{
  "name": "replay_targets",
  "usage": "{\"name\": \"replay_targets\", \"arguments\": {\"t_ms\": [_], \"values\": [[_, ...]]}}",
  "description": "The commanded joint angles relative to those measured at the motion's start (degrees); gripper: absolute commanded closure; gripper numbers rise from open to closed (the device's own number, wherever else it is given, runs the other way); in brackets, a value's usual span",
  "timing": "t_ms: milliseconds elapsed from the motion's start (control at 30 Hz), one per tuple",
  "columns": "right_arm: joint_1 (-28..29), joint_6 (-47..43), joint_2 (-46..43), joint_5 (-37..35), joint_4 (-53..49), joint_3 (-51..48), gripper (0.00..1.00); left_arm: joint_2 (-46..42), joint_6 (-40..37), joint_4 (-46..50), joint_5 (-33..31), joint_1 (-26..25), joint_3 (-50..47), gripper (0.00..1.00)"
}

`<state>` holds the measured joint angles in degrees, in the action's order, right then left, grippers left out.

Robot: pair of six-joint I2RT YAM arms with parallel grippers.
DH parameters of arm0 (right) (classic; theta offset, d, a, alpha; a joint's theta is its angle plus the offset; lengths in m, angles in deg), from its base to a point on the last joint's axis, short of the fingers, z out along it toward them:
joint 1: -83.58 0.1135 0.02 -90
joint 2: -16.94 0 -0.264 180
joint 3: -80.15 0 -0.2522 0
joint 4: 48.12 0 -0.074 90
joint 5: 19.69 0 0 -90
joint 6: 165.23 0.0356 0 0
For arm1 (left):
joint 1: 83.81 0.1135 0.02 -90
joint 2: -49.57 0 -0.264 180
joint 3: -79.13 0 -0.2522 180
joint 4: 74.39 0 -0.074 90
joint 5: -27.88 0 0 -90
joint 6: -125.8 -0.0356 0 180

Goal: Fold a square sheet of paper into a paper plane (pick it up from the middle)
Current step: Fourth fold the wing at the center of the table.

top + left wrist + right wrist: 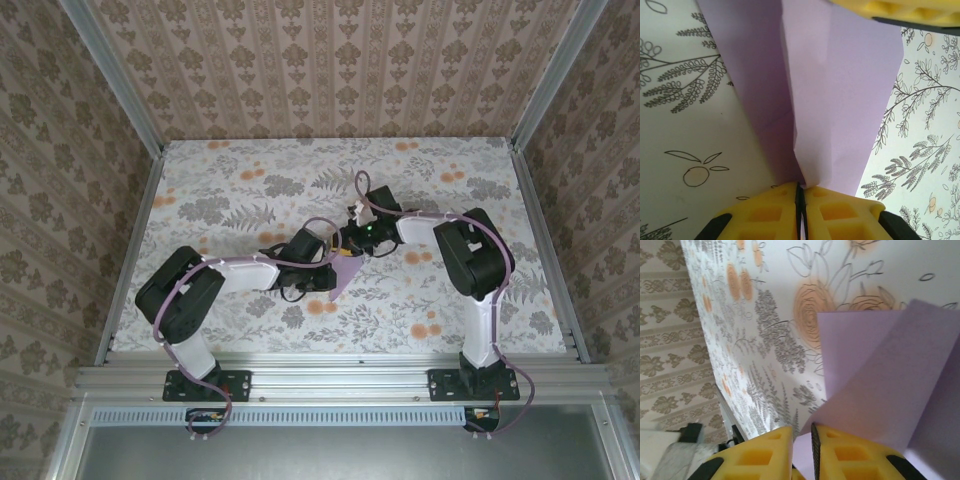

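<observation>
- Pinching the lower tip of the folded lavender paper [840,100] in the left gripper [800,192], nearly closed on it.
- Fanning upward from that pinch along a centre crease, over the floral table [250,170], near its middle.
- Straddling the paper's opposite edge with the right gripper [801,440], narrowed to a slit with the sheet passing through.
</observation>
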<state>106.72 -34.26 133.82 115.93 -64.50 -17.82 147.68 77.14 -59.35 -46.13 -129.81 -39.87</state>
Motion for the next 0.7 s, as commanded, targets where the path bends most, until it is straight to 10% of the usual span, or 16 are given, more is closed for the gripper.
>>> {"name": "replay_targets", "arguments": {"t_ms": [0,667], "values": [[0.0,-3.1,2.0,-2.3,-5.3,2.9,0.79,-0.8,-2.4,4.3,-1.3,0.2,-1.5,0.85],[0.8,-4.9,4.8,-4.9,-8.8,4.6,0.79,-3.5,-3.5,3.8,2.1,0.5,-1.0,0.76]]}}
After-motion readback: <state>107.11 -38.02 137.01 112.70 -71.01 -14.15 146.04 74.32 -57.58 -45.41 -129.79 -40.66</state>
